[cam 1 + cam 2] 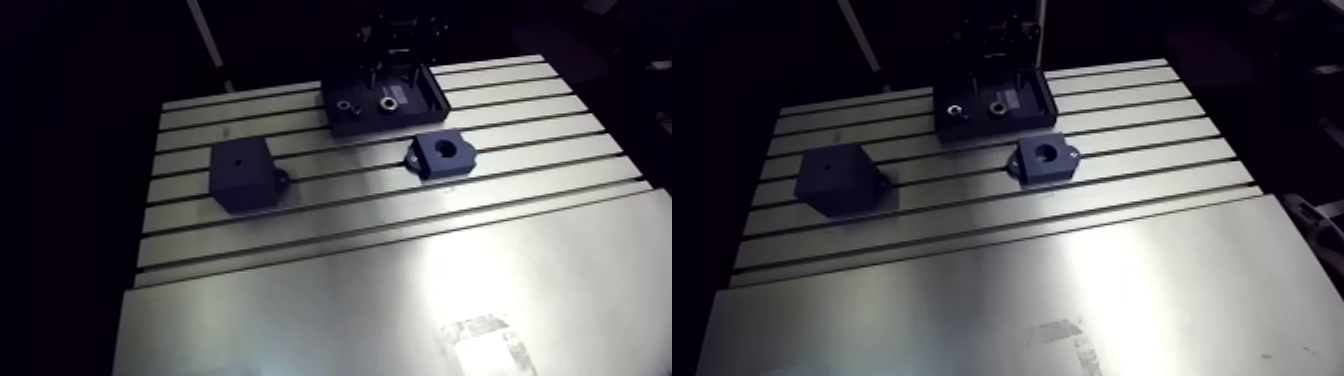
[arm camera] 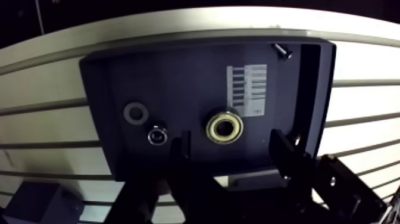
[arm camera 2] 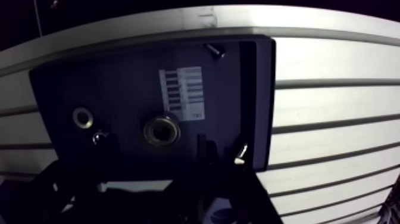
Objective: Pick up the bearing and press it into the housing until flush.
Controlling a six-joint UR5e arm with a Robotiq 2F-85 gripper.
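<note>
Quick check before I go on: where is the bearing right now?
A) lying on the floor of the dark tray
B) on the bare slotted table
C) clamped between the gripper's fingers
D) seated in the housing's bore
A: the wrist view shows the bearing lying flat on the floor of the tray, the open gripper holding nothing; in the arm view the bore of the housing is empty.

I see the bearing [image 2: 224,128], a brass-toned ring, lying flat on the floor of the dark tray [image 2: 178,77]. The housing [image 1: 445,152] (dark block, round bore facing up) sits on the table [image 1: 300,235], near the tray.
</note>
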